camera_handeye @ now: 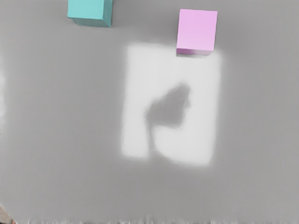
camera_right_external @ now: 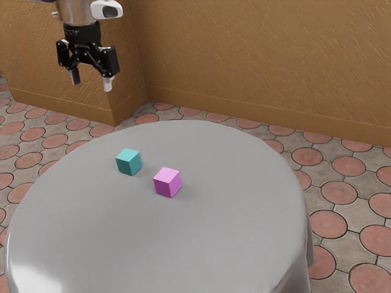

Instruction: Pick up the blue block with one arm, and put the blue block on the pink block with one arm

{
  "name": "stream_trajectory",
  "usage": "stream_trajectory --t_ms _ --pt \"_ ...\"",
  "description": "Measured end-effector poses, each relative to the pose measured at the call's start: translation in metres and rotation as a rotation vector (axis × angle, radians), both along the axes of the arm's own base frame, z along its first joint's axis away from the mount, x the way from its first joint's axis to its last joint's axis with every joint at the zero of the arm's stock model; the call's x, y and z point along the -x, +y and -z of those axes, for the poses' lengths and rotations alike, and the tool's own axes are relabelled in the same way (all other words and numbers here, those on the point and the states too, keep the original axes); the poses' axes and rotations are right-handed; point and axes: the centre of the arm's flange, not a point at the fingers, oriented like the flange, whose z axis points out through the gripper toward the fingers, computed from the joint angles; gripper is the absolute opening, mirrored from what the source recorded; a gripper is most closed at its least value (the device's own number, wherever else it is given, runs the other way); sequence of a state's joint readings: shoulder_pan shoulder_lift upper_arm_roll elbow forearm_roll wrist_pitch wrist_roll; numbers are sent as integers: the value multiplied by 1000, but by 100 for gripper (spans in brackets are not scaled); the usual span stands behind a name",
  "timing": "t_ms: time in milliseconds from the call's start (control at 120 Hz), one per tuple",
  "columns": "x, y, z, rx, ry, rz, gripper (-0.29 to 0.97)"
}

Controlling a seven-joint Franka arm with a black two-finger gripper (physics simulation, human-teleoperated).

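Your black two-finger gripper (camera_right_external: 91, 82) hangs high above the round table draped in smooth grey cloth (camera_right_external: 220, 244). Its fingers (camera_right_external: 108, 84) are spread wide, with nothing between them.

The blue-green block (camera_right_external: 129, 162), a small matte cube (teal rather than true blue), sits flat on the cloth. It is well below the fingers and toward the exterior view's right of them. The pink block (camera_right_external: 167, 182), a cube of like build, stands near it, farther from the fingers; the two do not touch.

In the wrist view you see the blue-green block (camera_handeye: 89, 11) and the pink block (camera_handeye: 197, 31) on the cloth. The hand's shadow (camera_handeye: 168, 109) falls on a bright patch (camera_handeye: 140, 140) that reaches the pink block.
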State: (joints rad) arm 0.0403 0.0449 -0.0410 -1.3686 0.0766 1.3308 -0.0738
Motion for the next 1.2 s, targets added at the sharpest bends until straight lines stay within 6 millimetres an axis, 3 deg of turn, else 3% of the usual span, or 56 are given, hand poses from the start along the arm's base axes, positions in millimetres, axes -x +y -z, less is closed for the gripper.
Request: stream_trajectory --t_ms 258,383,442,525,658,875,1000,1092,1200 --pt "2 -4 -4 -1 5 -1 68" --pt "28 -3 -102 2 -172 -7 68" --pt "33 -5 -114 6 -190 -3 68" --pt "33 -8 -115 10 -185 3 68" --pt "11 -2 -84 8 -115 -11 68" --pt "-6 20 -58 3 -67 -51 68" --pt "-11 41 -10 10 0 -87 68" --pt "-18 44 42 13 36 -85 68" --pt "-26 46 81 15 26 -82 68"
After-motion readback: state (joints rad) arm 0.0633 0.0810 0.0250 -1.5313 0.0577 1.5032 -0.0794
